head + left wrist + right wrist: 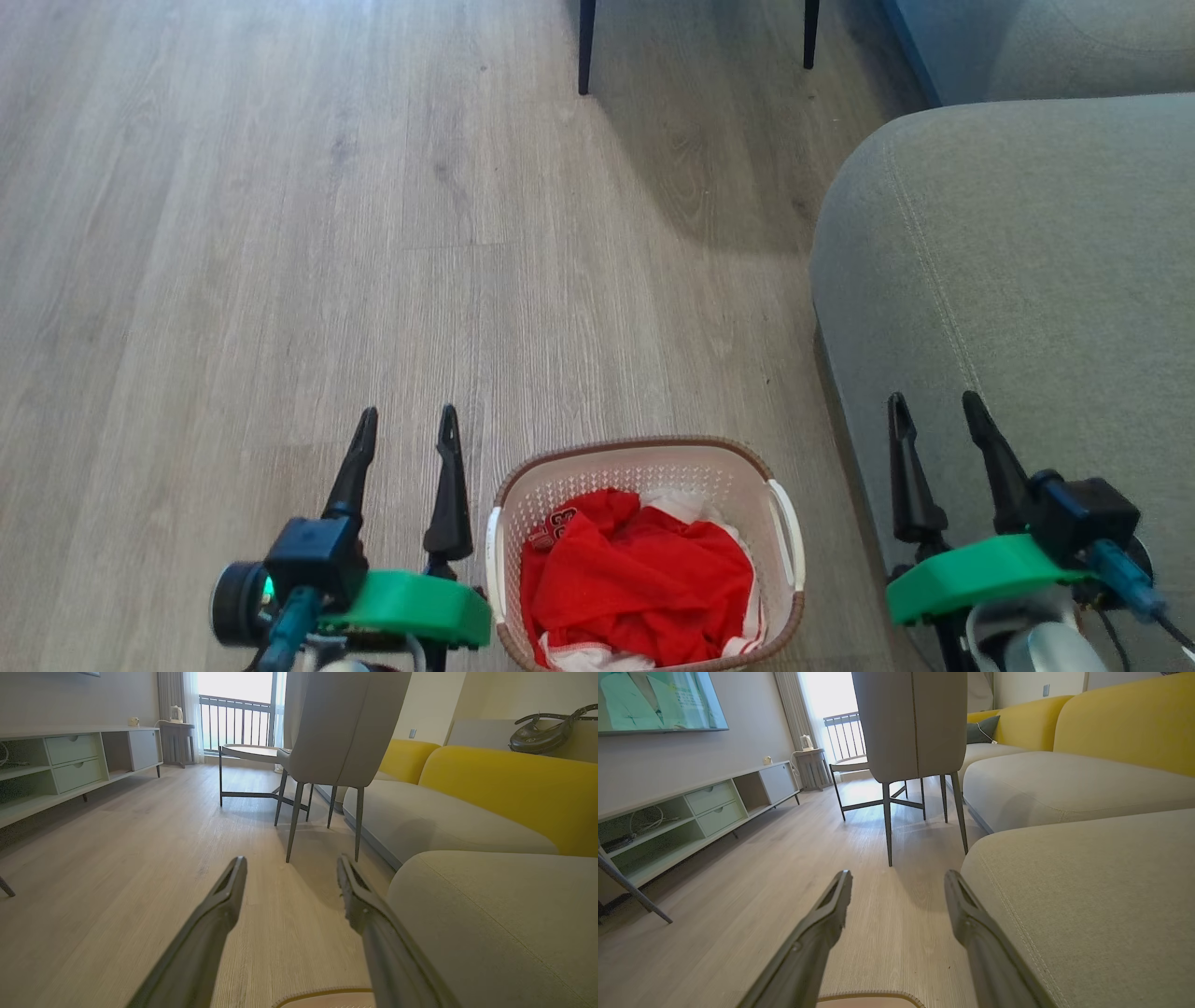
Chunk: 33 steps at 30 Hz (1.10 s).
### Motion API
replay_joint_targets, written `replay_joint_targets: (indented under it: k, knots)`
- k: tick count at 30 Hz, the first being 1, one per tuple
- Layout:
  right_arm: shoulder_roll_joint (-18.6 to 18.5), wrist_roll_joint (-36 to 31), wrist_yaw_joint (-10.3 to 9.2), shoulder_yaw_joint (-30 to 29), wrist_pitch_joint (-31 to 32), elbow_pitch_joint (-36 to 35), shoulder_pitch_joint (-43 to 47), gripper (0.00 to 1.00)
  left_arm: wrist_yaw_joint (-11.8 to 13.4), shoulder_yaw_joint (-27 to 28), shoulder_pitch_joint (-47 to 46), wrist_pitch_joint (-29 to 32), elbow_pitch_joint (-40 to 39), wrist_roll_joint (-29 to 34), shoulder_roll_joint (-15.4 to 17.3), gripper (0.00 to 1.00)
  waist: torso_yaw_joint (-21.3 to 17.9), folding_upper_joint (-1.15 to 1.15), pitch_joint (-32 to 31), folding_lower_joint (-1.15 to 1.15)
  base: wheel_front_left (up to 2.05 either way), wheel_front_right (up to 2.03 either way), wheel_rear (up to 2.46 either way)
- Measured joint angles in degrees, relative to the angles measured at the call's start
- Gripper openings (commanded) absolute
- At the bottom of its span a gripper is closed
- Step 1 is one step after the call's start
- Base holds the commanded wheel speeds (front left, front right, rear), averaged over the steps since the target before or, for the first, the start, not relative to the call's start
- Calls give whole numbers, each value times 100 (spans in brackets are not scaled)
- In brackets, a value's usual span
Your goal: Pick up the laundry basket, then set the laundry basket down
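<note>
**A:** From the head: the laundry basket, cream and perforated, stands on the floor between the left gripper and the right gripper. Both are spread and empty.

**B:** The right gripper hovers over the sofa. It could snag fabric swinging inward.

**A:** Left wrist?

**B:** Fingers apart, brown woven rim below.

**A:** Right wrist?

**B:** Same.

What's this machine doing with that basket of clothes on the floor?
Nothing is being held at this moment. The laundry basket sits on the wood floor beside a grey sofa, with a red garment inside. The robot's left gripper and right gripper hang open on either side of the basket, fingers pointing forward, touching neither of its white handles. The basket is on the floor, not lifted.
</note>
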Motion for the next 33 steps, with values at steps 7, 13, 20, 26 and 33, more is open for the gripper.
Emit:
replay_joint_targets:
  k: [7, 13, 20, 26, 33]
  knots:
    - [0, 88, -1, 43, 32, 448, 170, 0, -1, -30, 260, 12, 413, -191, 2, 0, -6, 0, 9, 0, 0, 0, 0]
    - [-1, 481, 0, 35, 99, 467, 199, 0, -62, -1, 249, 91, 447, -593, 20, 0, -9, 0, 14, 0, 0, 0, 0]
    - [-2, 936, -1, 9, 193, 519, 186, 0, -182, 122, 241, 177, 537, -1065, 29, 0, -13, 0, 18, 0, 0, 0, 0]
    - [-5, 1324, 0, -24, 263, 567, 179, 0, -257, 180, 194, 261, 637, -1456, 33, 0, -16, 0, 22, 0, 0, 0, 0]
    - [-8, 1707, -1, -68, 322, 630, 110, 0, -358, 289, 102, 334, 697, -1856, 37, 0, -19, 0, 26, 0, 0, 0, 0]
